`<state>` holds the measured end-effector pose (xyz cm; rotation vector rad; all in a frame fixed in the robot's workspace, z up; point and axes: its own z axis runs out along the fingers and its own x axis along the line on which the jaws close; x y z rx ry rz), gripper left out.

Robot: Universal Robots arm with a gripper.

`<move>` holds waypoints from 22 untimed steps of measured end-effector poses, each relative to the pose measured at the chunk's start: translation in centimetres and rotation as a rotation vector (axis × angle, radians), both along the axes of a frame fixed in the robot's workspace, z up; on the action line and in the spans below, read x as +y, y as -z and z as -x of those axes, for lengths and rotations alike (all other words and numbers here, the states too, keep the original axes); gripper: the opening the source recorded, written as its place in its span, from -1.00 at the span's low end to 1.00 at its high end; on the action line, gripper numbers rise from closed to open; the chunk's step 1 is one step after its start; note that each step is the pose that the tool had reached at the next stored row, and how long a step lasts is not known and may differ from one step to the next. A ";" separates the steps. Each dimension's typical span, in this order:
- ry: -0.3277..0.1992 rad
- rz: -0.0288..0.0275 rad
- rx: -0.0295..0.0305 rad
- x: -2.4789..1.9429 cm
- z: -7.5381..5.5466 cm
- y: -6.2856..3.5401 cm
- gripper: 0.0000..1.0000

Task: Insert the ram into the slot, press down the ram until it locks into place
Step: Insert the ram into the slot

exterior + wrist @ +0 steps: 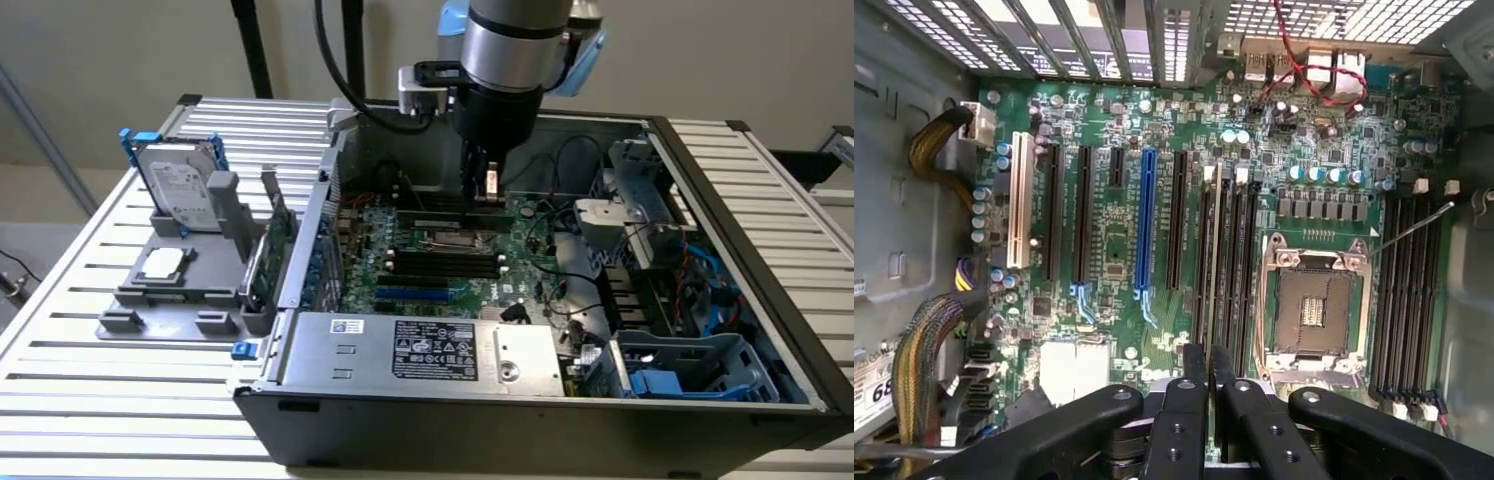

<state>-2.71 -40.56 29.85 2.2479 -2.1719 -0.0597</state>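
Arm reached down into the open computer case (747, 330), which stood on the slatted table (80, 330). Gripper (483, 197) hung low over the motherboard (527, 285), on the near side of the silver processor socket (451, 240) in the exterior view. In the wrist view the fingers (1189, 400) were drawn together, with only a thin dark gap between the tips. Could not tell whether anything was pinched in that gap. The tips lined up with one slot (1209, 260) in a bank of four black memory sockets lying between the blue socket (1147, 220) and the processor socket. White end clips showed at the far end of that bank. A second bank of black sockets (1409, 290) lay on the other side of the processor socket, apart from the gripper. In the exterior view a pale narrow strip (443, 222) showed directly under the fingertips. This was possibly the ram, not confirmed. A grey fixture (174, 285) sat outside the case to the exterior view's left, carrying a hard drive (183, 190).
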 end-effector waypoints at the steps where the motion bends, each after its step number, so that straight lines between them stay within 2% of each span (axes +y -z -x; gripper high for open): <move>1: -0.001 -0.0001 -0.0001 0.00 0.0 0.18 -0.74; 22: -0.006 -0.0001 0.0000 0.00 -0.1 4.00 -0.74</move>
